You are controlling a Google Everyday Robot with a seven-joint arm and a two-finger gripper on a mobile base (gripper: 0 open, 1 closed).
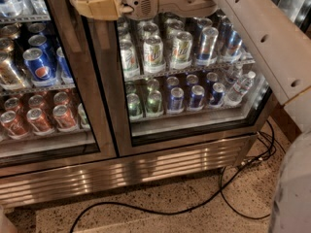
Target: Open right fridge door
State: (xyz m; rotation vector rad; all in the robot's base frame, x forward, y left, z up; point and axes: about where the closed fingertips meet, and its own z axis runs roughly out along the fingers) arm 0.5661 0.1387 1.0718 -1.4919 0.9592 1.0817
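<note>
The right fridge door (194, 125) is a glass pane in a brushed steel frame, with green, silver and blue cans on shelves behind it. It looks flush with the left door (43, 144), which fronts blue Pepsi cans and orange cans. My gripper (90, 4) is at the top of the view, over the steel strip (104, 81) where the two doors meet. The beige wrist and arm (252, 28) reach in from the upper right. A handle is not plainly visible.
A black cable (228, 203) loops over the speckled floor in front of the fridge's ribbed steel base (121, 174). My own body (294, 188) fills the lower right corner. A wooden edge (286, 120) shows to the right of the fridge.
</note>
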